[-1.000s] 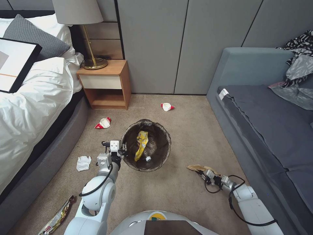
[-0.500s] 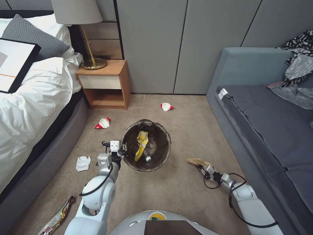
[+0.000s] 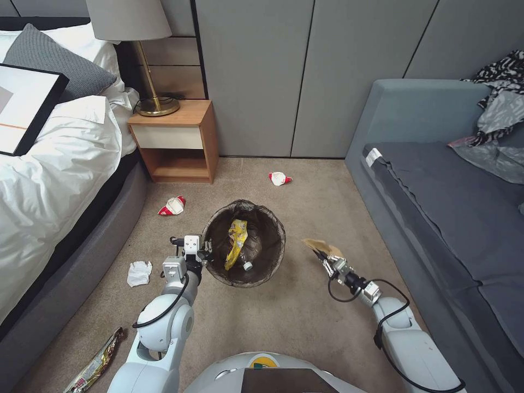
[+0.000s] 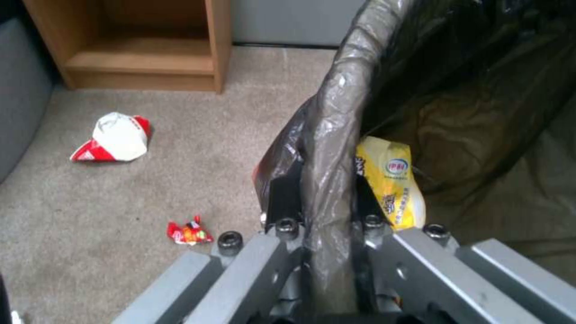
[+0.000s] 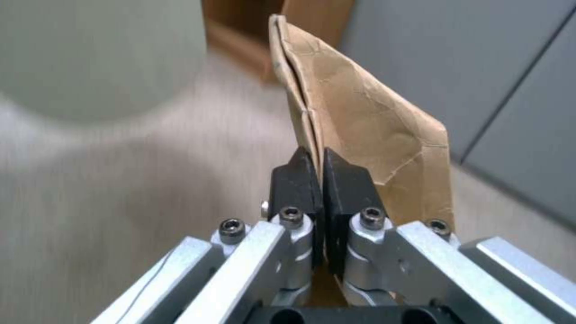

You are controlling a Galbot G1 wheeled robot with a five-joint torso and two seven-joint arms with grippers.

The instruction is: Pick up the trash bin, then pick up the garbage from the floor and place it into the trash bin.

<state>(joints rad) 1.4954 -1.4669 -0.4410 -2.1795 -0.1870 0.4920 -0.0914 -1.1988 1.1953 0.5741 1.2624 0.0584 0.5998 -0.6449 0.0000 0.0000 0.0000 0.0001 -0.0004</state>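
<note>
A: Status on the bin?

B: Left gripper (image 3: 206, 254) is clamped on the rim of the trash bin (image 3: 275, 254) at its 9 o'clock edge, one jaw inside the liner and one outside. My read: that pins the bag fold and keeps the mouth facing up for drops. Yellow wrapper (image 3: 237, 240) and a clear bottle (image 3: 246, 260) are already inside.

A: Right side?

B: Right gripper (image 3: 326, 264) is closed tight on the brown paper bag (image 3: 316, 246), pinching one edge so the flat bag stands clear of the fingertips. It's off the carpet, just beside the bin at its 3 o'clock, not yet over the opening.

A: Left on the floor?

B: From the bin: red-and-white wrapper (image 3: 173, 206) at 10 o'clock, another (image 3: 279, 178) at 1 o'clock, tissue wad (image 3: 140, 272) at 9 o'clock, foil wrapper (image 3: 98, 362) at 7 o'clock. Small red scrap (image 4: 189, 233) near the bin base.
</note>
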